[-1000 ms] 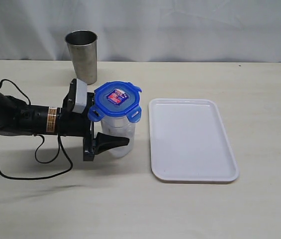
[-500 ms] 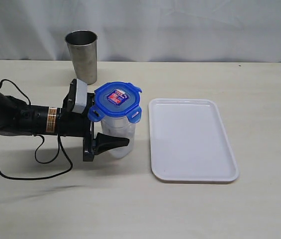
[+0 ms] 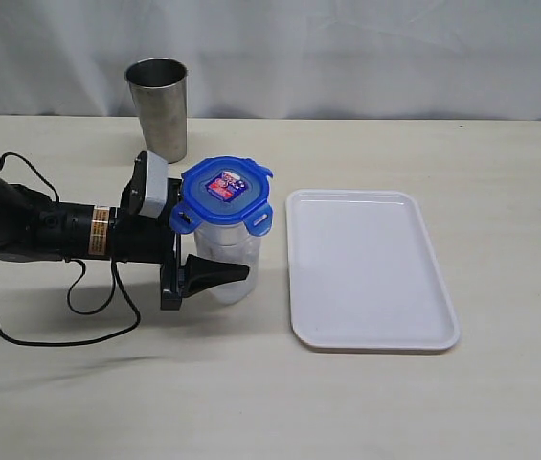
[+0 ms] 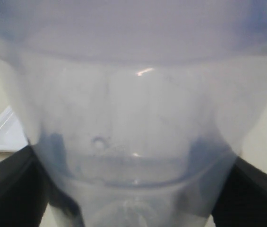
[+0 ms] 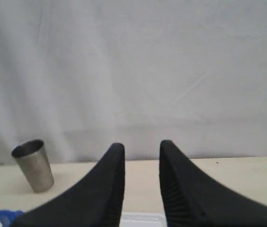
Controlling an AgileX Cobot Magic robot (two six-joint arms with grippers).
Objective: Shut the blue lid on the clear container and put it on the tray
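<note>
Gripping clear container [image 3: 238,245], left pincer [image 3: 218,251] unmoved.

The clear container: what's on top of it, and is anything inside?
A blue lid sits on top, with a small red-and-white sticker. Through the clear walls the container looks empty, though the left tool gripping its lower part hides some of the inside.

blue lid [image 3: 224,195] atop clear container [image 3: 232,257], white tray [image 3: 371,273] beside

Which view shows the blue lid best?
Exterior view: the blue lid shows whole, atop the clear container. The right wrist view catches only a blue sliver at its edge; the left wrist view, a blurred bluish band.
</note>
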